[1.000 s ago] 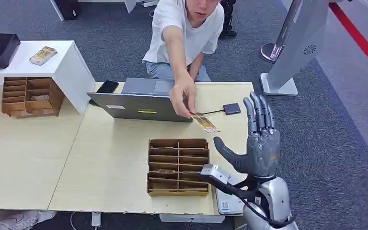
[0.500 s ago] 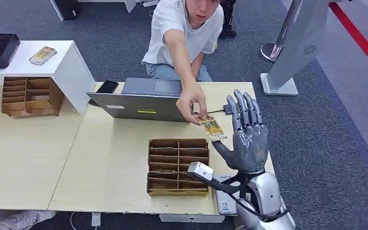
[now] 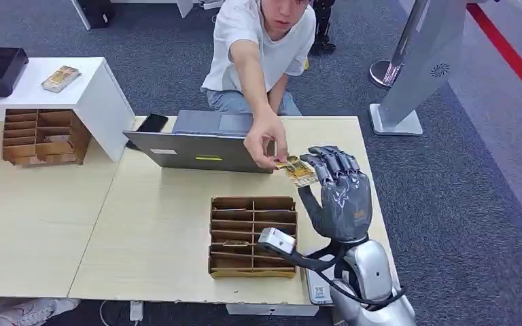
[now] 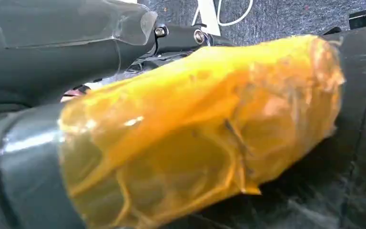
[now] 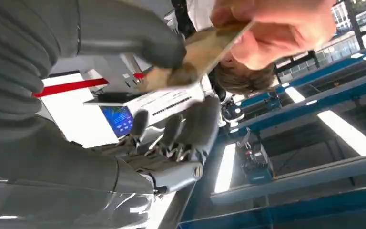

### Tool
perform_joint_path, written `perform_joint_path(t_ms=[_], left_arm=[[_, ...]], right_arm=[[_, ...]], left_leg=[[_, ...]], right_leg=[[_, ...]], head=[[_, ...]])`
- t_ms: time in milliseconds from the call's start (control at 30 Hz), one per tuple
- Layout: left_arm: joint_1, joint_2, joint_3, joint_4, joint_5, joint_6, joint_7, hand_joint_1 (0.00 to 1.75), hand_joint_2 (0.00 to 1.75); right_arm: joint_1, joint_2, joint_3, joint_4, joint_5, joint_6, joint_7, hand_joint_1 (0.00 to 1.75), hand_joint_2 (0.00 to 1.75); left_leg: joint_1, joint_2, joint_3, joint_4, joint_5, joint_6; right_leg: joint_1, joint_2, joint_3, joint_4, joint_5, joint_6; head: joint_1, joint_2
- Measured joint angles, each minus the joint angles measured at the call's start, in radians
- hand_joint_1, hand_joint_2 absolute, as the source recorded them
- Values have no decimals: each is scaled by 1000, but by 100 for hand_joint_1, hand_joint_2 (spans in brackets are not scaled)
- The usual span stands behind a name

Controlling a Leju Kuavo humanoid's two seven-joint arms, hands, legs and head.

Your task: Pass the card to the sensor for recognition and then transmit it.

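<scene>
Person's hand (image 3: 265, 139) offers card (image 3: 296, 171) – thin, stiff, light, slick; take by free short edge. Right hand (image 3: 340, 193) fingers curling over card, thumb beneath – grip unconfirmed. Left hand: cannot tell.

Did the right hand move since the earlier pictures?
Yes. In the head view the right hand has shifted left, toward the laptop, and its fingers have bent forward to the card that the person's hand holds out.
</scene>
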Motion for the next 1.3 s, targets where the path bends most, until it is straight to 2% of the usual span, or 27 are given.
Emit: perform_joint_path(t_ms=[400,633,733,1000,1167,1300], left_arm=[[0,0,-21,0,10,0,0,0,0],[0,0,-41,0,21,0,2,0,0],[1,0,-44,0,29,0,3,0,0],[3,-2,-52,1,52,0,16,0,0],[4,-2,-55,9,68,0,17,0,0],[6,-2,-56,12,71,0,19,0,0]], right_arm=[[-3,-1,6,5,-14,21,-2,175,175],[0,-1,10,-4,-123,69,-34,175,175],[6,-1,10,-19,-188,101,-53,175,175],[61,-1,-8,-79,-470,279,-96,175,175],[101,-12,-44,-105,-607,367,-113,175,175],[130,-29,-74,-114,-671,405,-119,175,175]], left_leg=[[0,0,0,0,0,0],[0,0,0,0,0,0],[0,0,0,0,0,0],[0,0,0,0,0,0],[0,0,0,0,0,0],[0,0,0,0,0,0]], right_leg=[[0,0,0,0,0,0],[0,0,0,0,0,0],[0,0,0,0,0,0],[0,0,0,0,0,0],[0,0,0,0,0,0],[0,0,0,0,0,0]], head=[[0,0],[0,0],[0,0],[0,0],[0,0],[0,0]])
